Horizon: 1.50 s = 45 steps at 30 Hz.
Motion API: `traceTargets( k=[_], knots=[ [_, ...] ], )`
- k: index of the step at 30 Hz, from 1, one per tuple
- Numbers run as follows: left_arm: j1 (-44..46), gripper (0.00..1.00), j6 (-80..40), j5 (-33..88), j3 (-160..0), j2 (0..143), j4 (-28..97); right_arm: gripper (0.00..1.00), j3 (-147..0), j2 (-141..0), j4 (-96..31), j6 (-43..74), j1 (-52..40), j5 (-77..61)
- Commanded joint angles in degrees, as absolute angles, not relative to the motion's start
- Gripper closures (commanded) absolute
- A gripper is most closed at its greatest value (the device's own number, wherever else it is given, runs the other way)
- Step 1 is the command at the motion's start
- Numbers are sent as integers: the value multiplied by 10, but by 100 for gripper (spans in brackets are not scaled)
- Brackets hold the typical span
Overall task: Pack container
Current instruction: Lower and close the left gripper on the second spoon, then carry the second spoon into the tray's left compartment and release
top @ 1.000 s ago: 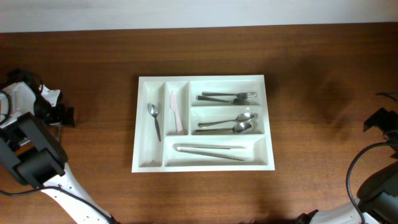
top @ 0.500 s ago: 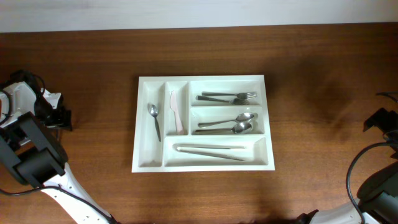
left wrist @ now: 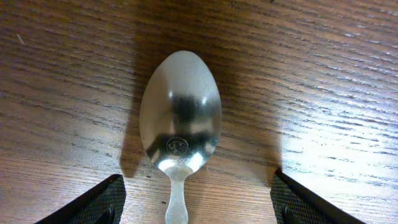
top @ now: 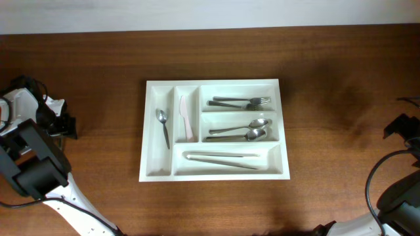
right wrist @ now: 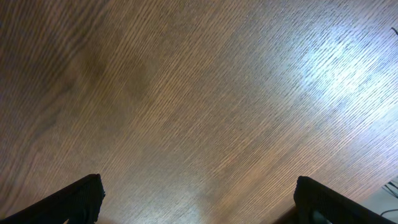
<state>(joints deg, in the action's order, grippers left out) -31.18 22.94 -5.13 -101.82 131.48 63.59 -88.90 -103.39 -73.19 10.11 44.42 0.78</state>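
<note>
My spread left tool (left wrist: 196, 190) straddles a shiny metal spoon (left wrist: 180, 118) on the bench (left wrist: 323, 93); next, I'd pinch it for the white plastic tray (top: 213, 83).

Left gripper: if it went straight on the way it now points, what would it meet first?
Probably the silver metal spoon lying on the brown wooden table: its handle runs between the left gripper's open fingers. The remaining gap is unclear.
</note>
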Motion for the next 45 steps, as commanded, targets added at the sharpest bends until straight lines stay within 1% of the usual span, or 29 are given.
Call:
traceTargets(
  k=[1,3,6,7,16,18,21,23,26,28,30,32,34,36,37,40,45],
  knots=[
    [-313,23,222,-52,-983,1343,614,1,-886,-1037,-732,102,443,6],
    [-313,26,221,-52,-979,1343,607,1,-886,-1037,-732,102,443,6],
    [-313,37,221,-51,-977,1343,604,1,-886,-1037,-732,102,443,6],
    [-313,39,221,-51,-976,1343,602,1,-886,-1037,-732,102,443,6],
    [-313,39,222,-26,-976,1343,600,1,-886,-1037,-732,102,443,6],
    [-313,50,221,-25,-976,1343,600,1,-886,-1037,-732,102,443,6],
    [-313,52,221,-25,-976,1343,600,1,-886,-1037,-732,102,443,6],
    [-313,59,221,-26,-976,1343,600,1,-886,-1037,-732,102,443,6],
    [-313,64,221,-26,-976,1343,600,1,-886,-1037,-732,102,443,6],
    [-313,69,221,-26,-976,1343,600,1,-886,-1037,-732,102,443,6],
    [-313,77,221,-25,-976,1343,600,1,-886,-1037,-732,102,443,6],
    [-313,82,221,-25,-976,1343,600,1,-886,-1037,-732,102,443,6],
    [-313,91,221,-25,-976,1343,600,1,-886,-1037,-732,102,443,6],
    [-313,97,221,-25,-976,1343,600,1,-886,-1037,-732,102,443,6],
    [-313,98,221,-25,-976,1343,600,1,-886,-1037,-732,102,443,6],
    [-313,98,220,-25,-976,1343,600,1,-886,-1037,-732,102,443,6],
    [-311,98,177,-25,-981,1343,602,1,-886,-1037,-732,102,443,6]
  ],
)
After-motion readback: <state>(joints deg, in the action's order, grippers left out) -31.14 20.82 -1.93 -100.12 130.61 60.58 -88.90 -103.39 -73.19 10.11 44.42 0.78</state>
